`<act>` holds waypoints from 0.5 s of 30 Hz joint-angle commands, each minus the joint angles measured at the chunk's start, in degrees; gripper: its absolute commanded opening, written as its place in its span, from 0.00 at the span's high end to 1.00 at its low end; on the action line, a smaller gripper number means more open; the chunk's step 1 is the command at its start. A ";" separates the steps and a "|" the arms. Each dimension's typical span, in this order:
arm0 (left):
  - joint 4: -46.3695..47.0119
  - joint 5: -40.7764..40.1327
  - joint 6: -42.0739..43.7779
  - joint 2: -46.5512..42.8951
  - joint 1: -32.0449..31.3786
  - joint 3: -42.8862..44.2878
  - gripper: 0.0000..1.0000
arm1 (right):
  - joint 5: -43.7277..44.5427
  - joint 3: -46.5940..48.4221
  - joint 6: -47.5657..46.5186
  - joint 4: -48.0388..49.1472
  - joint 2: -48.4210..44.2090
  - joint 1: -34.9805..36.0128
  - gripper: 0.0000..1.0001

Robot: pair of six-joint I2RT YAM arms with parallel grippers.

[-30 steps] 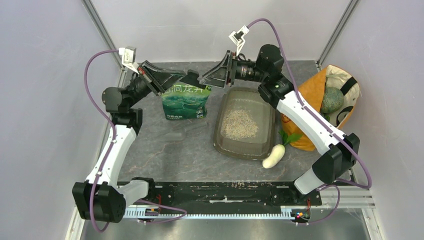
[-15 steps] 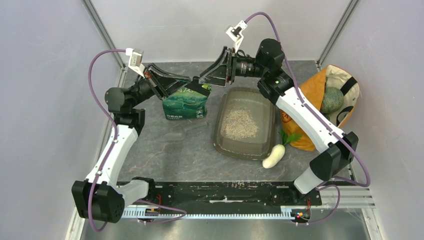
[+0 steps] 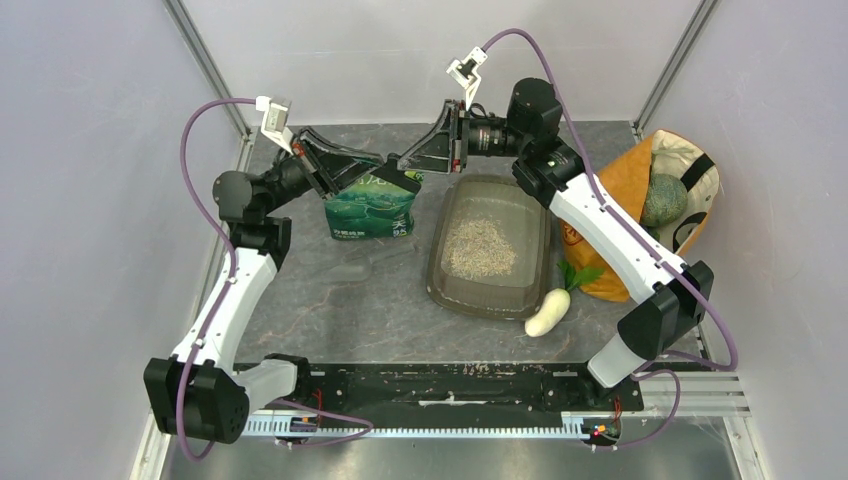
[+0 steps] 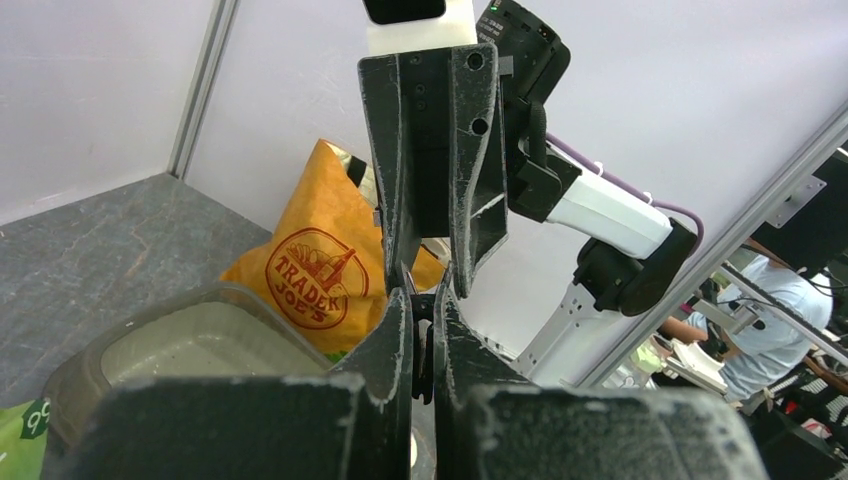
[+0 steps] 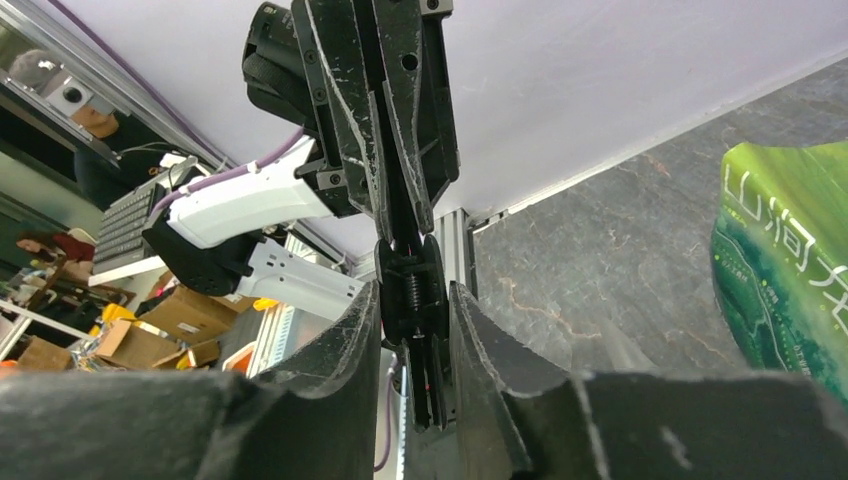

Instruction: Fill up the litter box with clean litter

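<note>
- Both arms are up at the far side of the bench [image 3: 330, 300], tips meeting nose to nose just above the top right corner of the green bag [image 3: 370, 208]
- The left tool [image 3: 386, 173] is clenched, and it has a small black clip [image 5: 411, 275] with a coil spring pinched at its fingertips
- In comes the right tool [image 3: 404, 160] from the opposite side, fingers [image 5: 320, 390] parted with that clip sitting right between them; whether they actually press on it, I can't tell
- From the right wrist view, the clip is up in the air and apart from the green bag, which shows off to one side
- The green bag sits on the bench just left of the litter box [image 3: 434, 262]
- The litter box lies flat on the bench, right of centre, between the green bag and the orange fabric bag [image 3: 625, 180], its long side running away from the arm bases
- The clean litter [image 3: 478, 247] is in there: a loose pale patch over the middle of the box floor, bare plastic showing around it towards the rim
- A white oval vegetable [image 3: 547, 312] lies on the bench just beside the box's near right corner
- The orange fabric bag sits at the right edge of the bench, a round dark green vegetable [image 3: 663, 200] in its open mouth
</note>
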 commanded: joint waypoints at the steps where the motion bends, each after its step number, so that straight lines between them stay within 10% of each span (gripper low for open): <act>1: -0.41 0.20 2.86 -0.04 -0.54 1.95 0.85 | -0.76 1.86 0.08 2.52 -0.74 0.16 0.76; 6: -4.63 0.06 4.34 -0.88 1.27 1.95 0.35 | -0.76 2.11 -1.68 -0.59 -0.99 -0.48 1.00; 15: -22.67 -0.70 23.17 -4.33 8.09 5.26 0.28 | -0.82 3.73 -2.59 -5.69 -0.61 -4.49 1.00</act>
